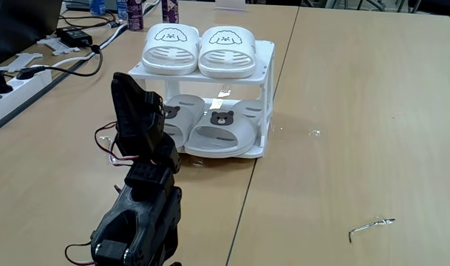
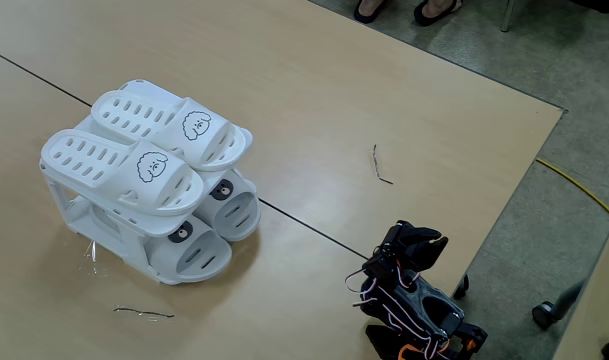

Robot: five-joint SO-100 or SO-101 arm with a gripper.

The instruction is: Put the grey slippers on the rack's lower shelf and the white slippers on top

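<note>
Both pairs racked; arm folded back, clear of the rack.

White slippers (image 1: 199,50) sit side by side on the slatted top of the rack (image 1: 267,77); grey slippers (image 1: 223,130) on the lower shelf (image 1: 260,150), toes poking out. Gripper (image 2: 416,240) near 4 o'clock of the rack in that fixed view, well apart; can't tell whether its jaws are parted. Judged done: nothing left but to hold off.

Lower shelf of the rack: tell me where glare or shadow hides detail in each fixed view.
In a fixed view from the front, a bright glare patch sits on the lower shelf between the grey slippers, washing out the panel there. In a fixed view from above, the white slippers shade the lower tier, so the grey pair shows only its toes; focus is sharp in both.
</note>
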